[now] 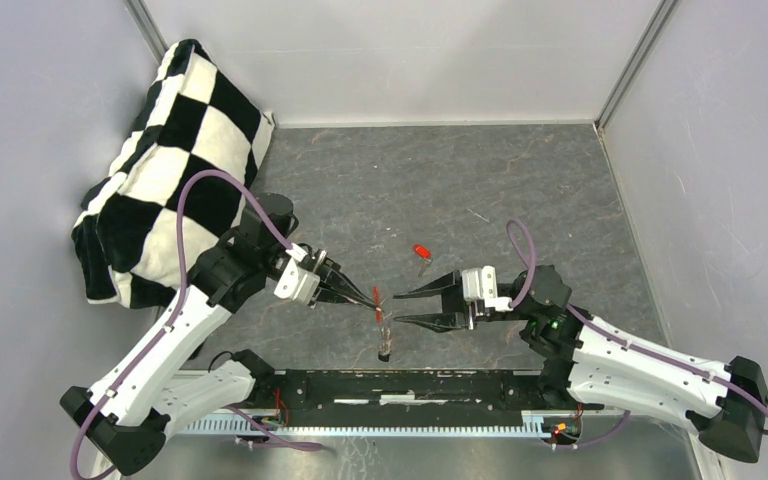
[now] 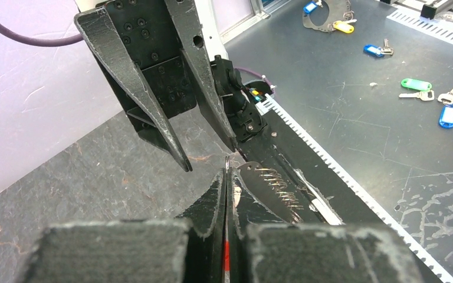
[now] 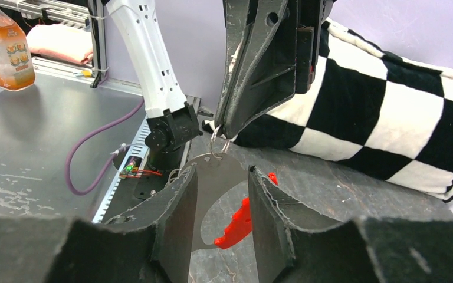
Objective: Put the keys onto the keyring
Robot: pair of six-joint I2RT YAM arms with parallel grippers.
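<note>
My left gripper (image 1: pixel 368 296) (image 2: pixel 226 172) is shut on the keyring (image 1: pixel 378 305), holding it up over the table. Its thin edge shows red between the pads, and its grey toothed arc (image 2: pixel 274 190) sticks out to the right. In the right wrist view the keyring's grey plate (image 3: pixel 212 177) and red band (image 3: pixel 236 227) hang just ahead of the fingers of my right gripper (image 3: pixel 223 171) (image 1: pixel 396 308), which stands open short of them. A small dark piece (image 1: pixel 384 350), perhaps the black key, dangles below the keyring. The red-headed key (image 1: pixel 421 251) lies on the table beyond both grippers.
A black-and-white checkered cushion (image 1: pixel 175 160) leans in the back left corner. Grey walls enclose the slate-patterned table (image 1: pixel 520 200). Outside the cell stand an orange bottle (image 3: pixel 3 47) and several tagged keys (image 2: pixel 424 91) on a metal bench.
</note>
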